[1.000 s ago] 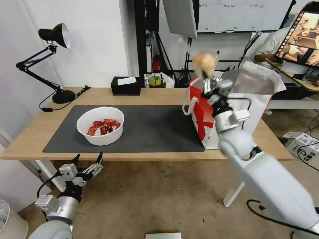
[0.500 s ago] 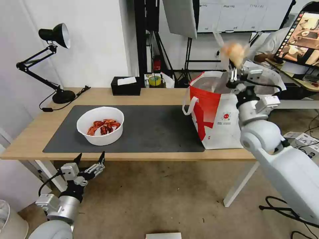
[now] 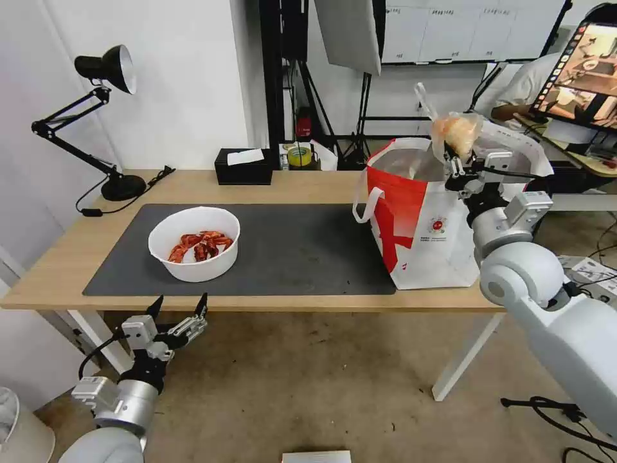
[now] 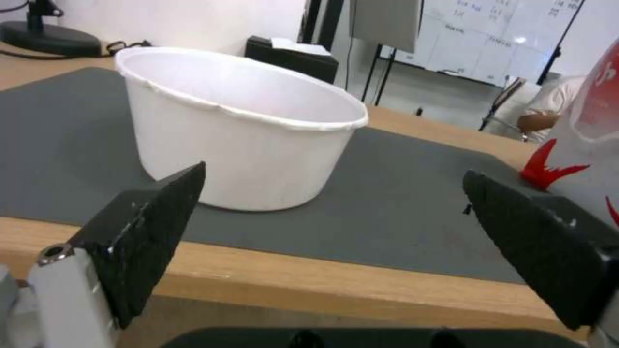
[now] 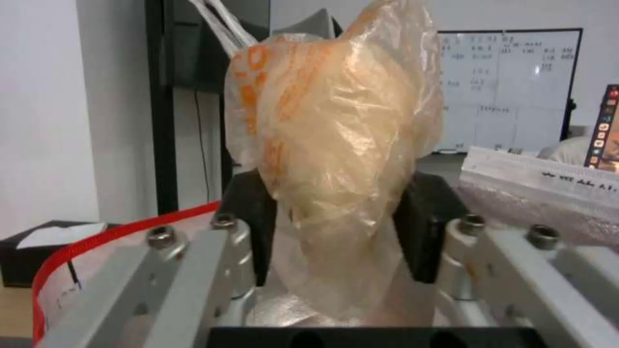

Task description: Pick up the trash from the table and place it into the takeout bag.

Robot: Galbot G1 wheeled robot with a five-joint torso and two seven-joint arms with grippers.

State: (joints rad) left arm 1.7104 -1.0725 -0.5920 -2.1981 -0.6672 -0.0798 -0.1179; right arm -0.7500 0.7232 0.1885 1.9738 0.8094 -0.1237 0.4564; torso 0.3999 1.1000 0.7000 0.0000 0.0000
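Observation:
My right gripper point(image 3: 457, 159) is letting go of the clear bag with a tan lump point(image 3: 455, 132), held over the open mouth of the takeout bag point(image 3: 424, 222), which stands at the right end of the table point(image 3: 193, 186). In the right wrist view the clear bag point(image 5: 335, 135) is between the black pads point(image 5: 422, 227), with the foil lining just below. The white bowl of red crayfish shells point(image 3: 194, 242) sits on the grey mat point(image 3: 295, 251) at the left. My left gripper point(image 3: 178, 312) hangs open in front of the table's front edge, facing the bowl point(image 4: 239, 125).
A black tissue box point(image 3: 243, 166) and a roll of tape point(image 3: 299, 155) stand at the table's back edge. A black desk lamp point(image 3: 103, 128) sits at the back left. Cardboard boxes point(image 3: 588, 280) lie on the floor at the right.
My right arm carried the clear bag rightward from the takeout bag's near left corner to above its opening, then lowered it slightly. The left gripper rose a little.

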